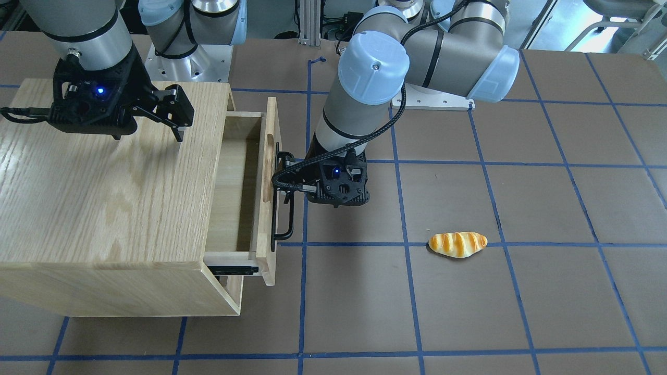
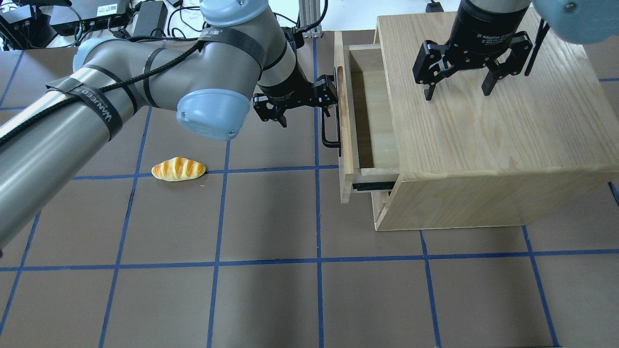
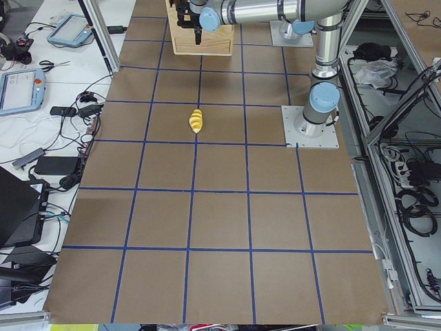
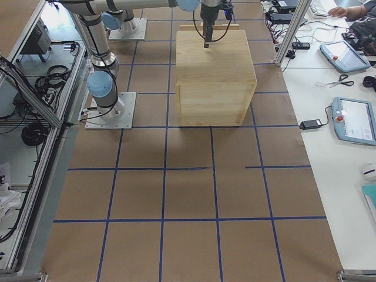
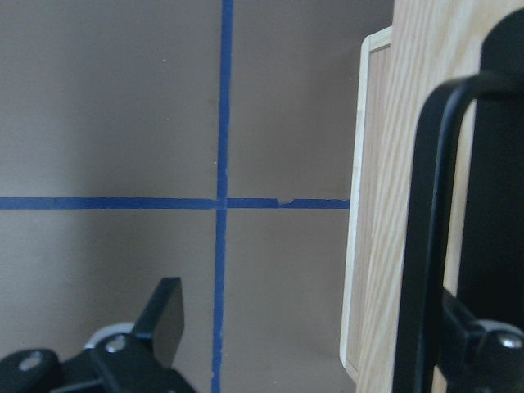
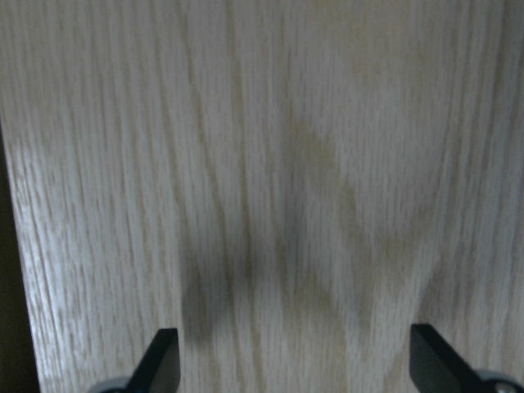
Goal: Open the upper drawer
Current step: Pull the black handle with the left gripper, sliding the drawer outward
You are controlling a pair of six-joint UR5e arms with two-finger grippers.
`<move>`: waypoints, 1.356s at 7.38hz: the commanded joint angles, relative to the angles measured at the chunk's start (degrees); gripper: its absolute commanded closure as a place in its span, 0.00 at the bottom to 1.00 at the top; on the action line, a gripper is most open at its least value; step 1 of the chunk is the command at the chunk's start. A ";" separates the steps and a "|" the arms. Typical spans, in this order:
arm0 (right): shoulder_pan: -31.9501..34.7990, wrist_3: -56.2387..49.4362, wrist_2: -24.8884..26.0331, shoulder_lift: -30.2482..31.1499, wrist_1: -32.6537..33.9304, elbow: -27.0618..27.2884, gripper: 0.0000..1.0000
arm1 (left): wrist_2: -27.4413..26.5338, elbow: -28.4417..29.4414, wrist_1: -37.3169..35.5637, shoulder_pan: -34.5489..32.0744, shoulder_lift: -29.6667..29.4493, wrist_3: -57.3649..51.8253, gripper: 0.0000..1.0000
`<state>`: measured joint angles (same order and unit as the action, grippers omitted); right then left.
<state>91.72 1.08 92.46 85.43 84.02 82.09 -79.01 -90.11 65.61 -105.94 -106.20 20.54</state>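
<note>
Two end effectors in play. The left end effector is spread wide and clamps nothing. In its wrist view one finger sits behind the handle, hooking it rather than gripping. The right end effector hangs open over the cabinet top; I cannot tell if it touches.

The drawer is partly out of the cabinet's upper slot, with a black rail showing.

My plan for the pull: draw straight along the rails toward the robot's left, keep level, and go slowly so the front doesn't rack and the hooked finger doesn't slip.

The front panel faces the robot's left. Its long axis, and the bar's, runs near-to-far across the desk.
</note>
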 commanded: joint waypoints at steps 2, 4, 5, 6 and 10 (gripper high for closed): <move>-0.05 -0.02 0.00 0.00 0.00 0.00 0.00 | -0.79 -0.42 5.65 5.12 3.10 -2.78 0.00; 0.04 -0.02 0.00 0.00 0.00 0.00 0.00 | -0.88 -2.43 5.67 6.89 4.16 -5.15 0.00; 0.04 -0.02 0.00 0.00 0.00 0.00 0.00 | -0.97 -3.05 5.67 7.33 4.34 -5.94 0.00; 0.04 0.07 0.00 0.00 0.00 0.00 0.00 | -0.97 -3.15 5.67 8.29 4.60 -5.95 0.00; 0.04 0.07 0.00 0.00 0.00 0.00 0.00 | -0.70 -3.15 8.48 11.81 6.01 -7.62 0.00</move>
<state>91.74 1.08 92.46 85.43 84.02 82.12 -79.76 -93.20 73.47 -95.10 -100.62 13.19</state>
